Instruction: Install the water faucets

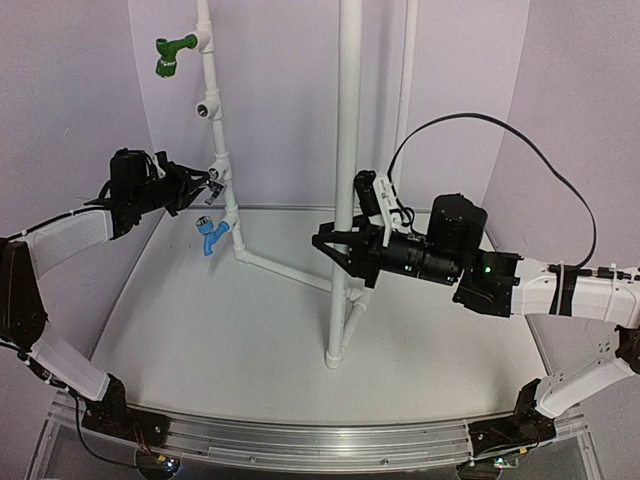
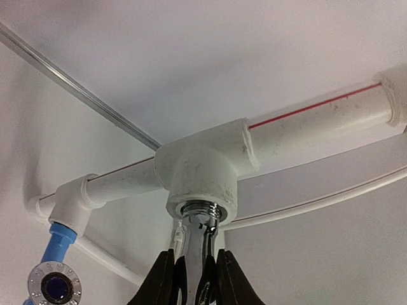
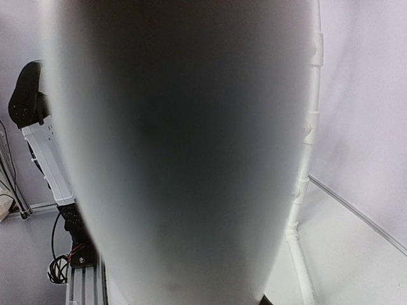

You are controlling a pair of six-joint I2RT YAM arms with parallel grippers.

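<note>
A thick white post [image 3: 178, 152] stands right against the right wrist camera, a grey blur that fills the middle of the frame. In the top view the right hand [image 1: 338, 252] is at this post just right of frame centre. Its dark fingers reach the post, but I cannot tell whether they clamp it or only stand beside it.

The left hand [image 2: 194, 255] comes in from the bottom centre of the left wrist view. Both black fingers [image 2: 164, 279] are closed tight on the silver faucet [image 2: 198, 225]. The threaded end of that faucet sits in the mouth of a white tee [image 2: 203, 168] at the middle of the frame. The tee belongs to a thin white pipe [image 2: 318, 117] marked with a red line.

The blue faucet [image 2: 58, 244] is at the lower left of that view and is seated in the next white fitting [image 2: 71, 202] along the same pipe. In the top view it hangs just below the left hand, left of centre. The green faucet [image 1: 170, 56] is fixed high on the pipe at the upper left. The pipework rises from the pale bench [image 1: 220, 330].
</note>
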